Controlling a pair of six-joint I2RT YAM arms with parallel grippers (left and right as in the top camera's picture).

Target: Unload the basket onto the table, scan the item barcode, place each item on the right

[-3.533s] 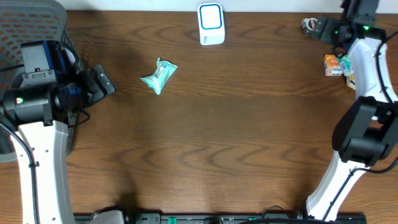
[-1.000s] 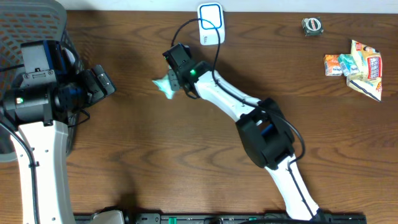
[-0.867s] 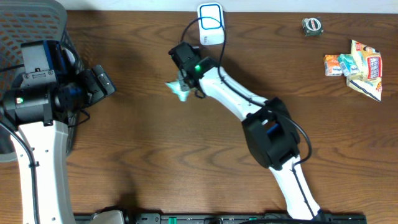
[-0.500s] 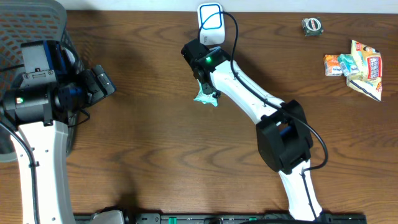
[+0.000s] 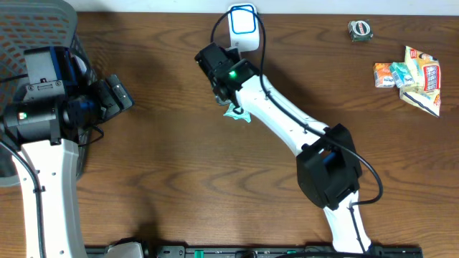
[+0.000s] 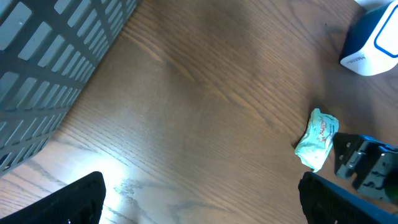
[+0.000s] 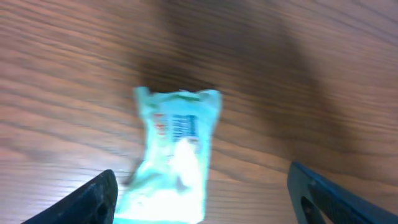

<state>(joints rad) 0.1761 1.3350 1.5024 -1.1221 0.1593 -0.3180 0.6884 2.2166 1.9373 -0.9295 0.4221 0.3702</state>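
1. The teal packet [image 5: 237,113] lies on the wooden table [image 5: 165,186], in front of the white-and-blue scanner [image 5: 244,25] and apart from it. From overhead only its lower tip shows, because the rest sits under the right arm [image 5: 287,129].
2. The right gripper [image 7: 202,186] hovers over the teal packet with its fingers spread wide to either side, gripping nothing. Only the two tips show, at the bottom corners of the right wrist view.
3. That view is blurred. A dark-blue patch of print shows on the packet's upper face, but it cannot be read, and whether it is the barcode cannot be told.
4. The left gripper [image 6: 202,186] also has its fingers wide apart with nothing between them. It hangs over bare wood at the left side of the table, near a grey mesh basket [image 6: 50,68] that is cut off by the frame.
5. In the left wrist view the packet shows whole, just beside the dark end of the right arm, which runs off the right edge. The scanner is cropped at the top right corner.
6. At the far right of the table lie a heap of snack packets [image 5: 407,75] and a small round item [image 5: 360,29] too small to identify.
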